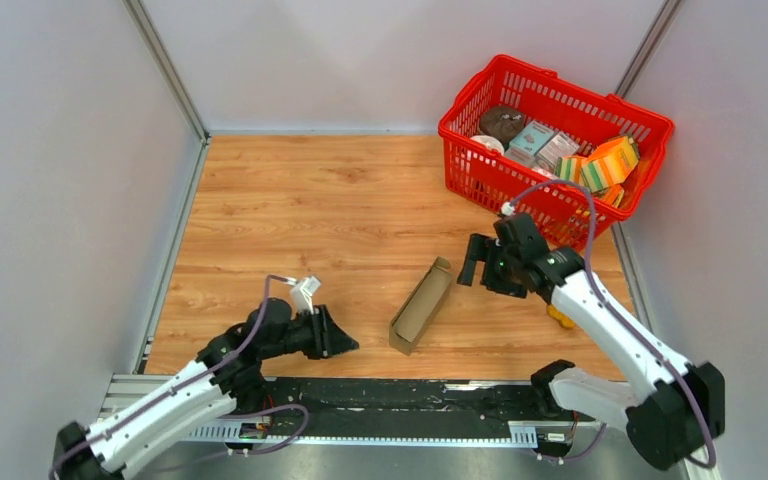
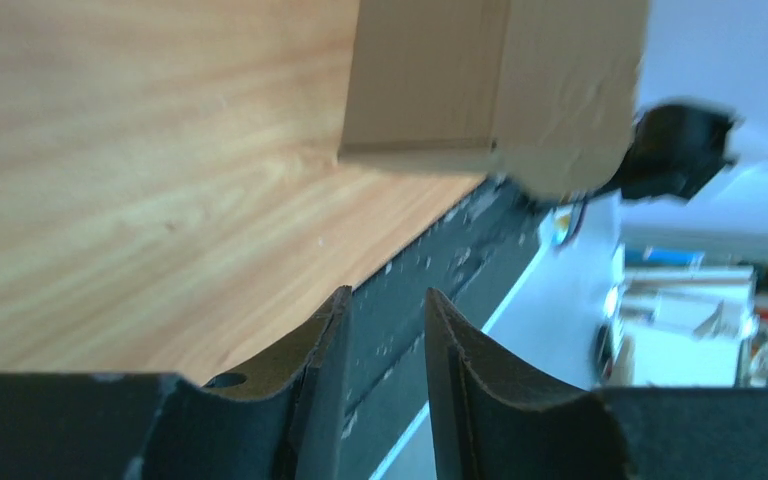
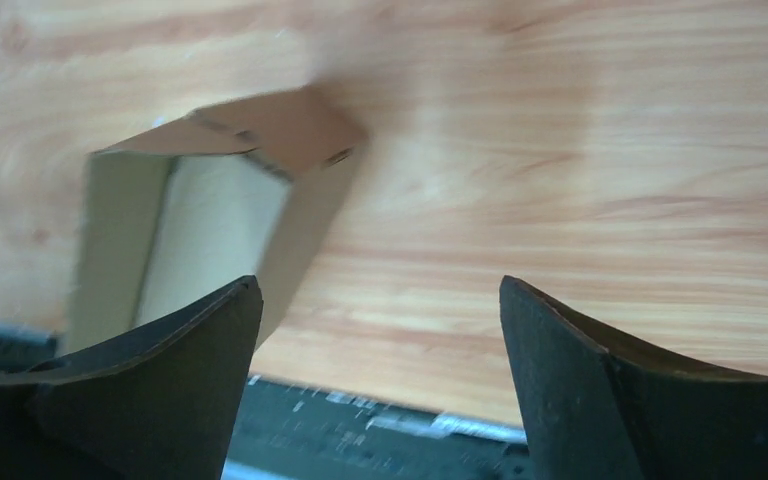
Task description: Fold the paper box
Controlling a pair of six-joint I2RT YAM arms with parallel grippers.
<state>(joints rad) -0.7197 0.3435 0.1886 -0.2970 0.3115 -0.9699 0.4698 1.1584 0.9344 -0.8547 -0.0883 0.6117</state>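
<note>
legible text: none | packages [image 1: 545,147] in basket [image 1: 468,100]: print unreadable

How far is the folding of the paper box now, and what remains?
Done: the paper box is already shaped into a long rectangular sleeve, lying on the table. In hand: nothing; the left gripper and the right gripper are both off it. Left: the end facing the right gripper is open.
</note>
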